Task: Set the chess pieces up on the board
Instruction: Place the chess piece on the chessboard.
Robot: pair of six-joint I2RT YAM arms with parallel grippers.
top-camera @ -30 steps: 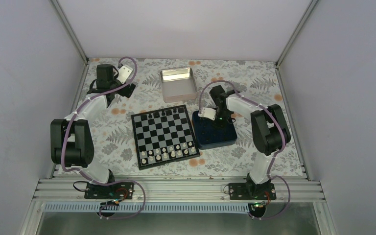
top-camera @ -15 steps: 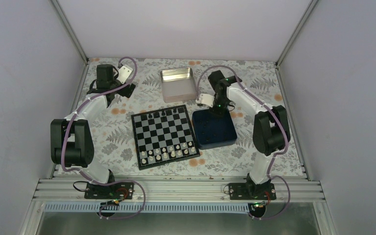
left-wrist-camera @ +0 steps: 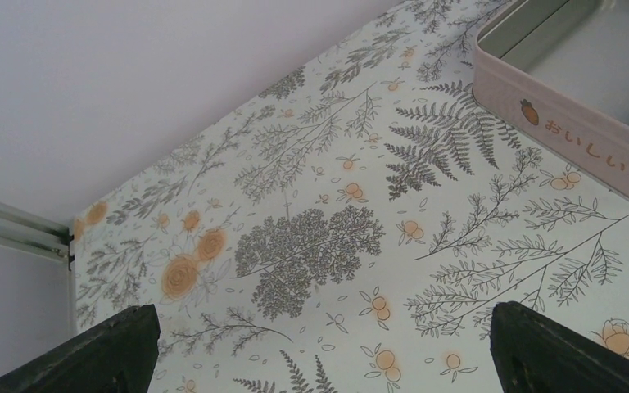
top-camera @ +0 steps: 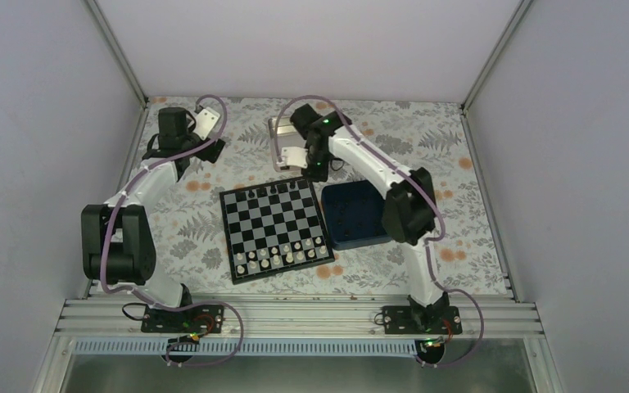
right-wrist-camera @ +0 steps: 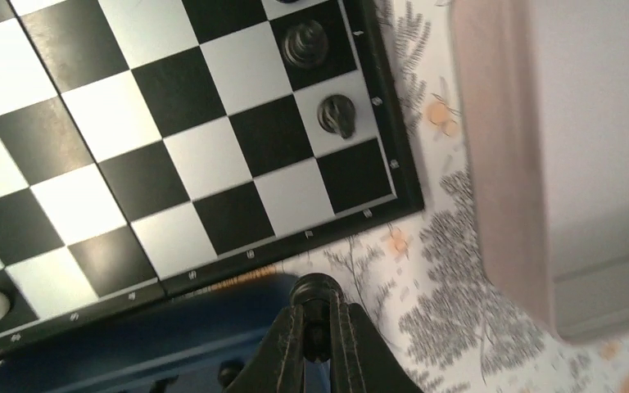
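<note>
While the right claw (right-wrist-camera: 314,332) clenches a tiny black chessman (right-wrist-camera: 312,293) just off the far right corner of the black-and-silver checked chessboard (top-camera: 272,223), beside the navy blue square box (top-camera: 359,214) and pale metal tin (left-wrist-camera: 573,123), left claw (left-wrist-camera: 321,315) spread wide over the floral table (left-wrist-camera: 311,246)

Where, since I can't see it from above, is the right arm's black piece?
In the right wrist view, the black piece is pinched in the right fingers, at the blue box's edge beside the board.

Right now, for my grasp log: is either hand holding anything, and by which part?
The right hand pinches a black chess piece just below its rounded head; the left hand is open, holding nothing.
</note>
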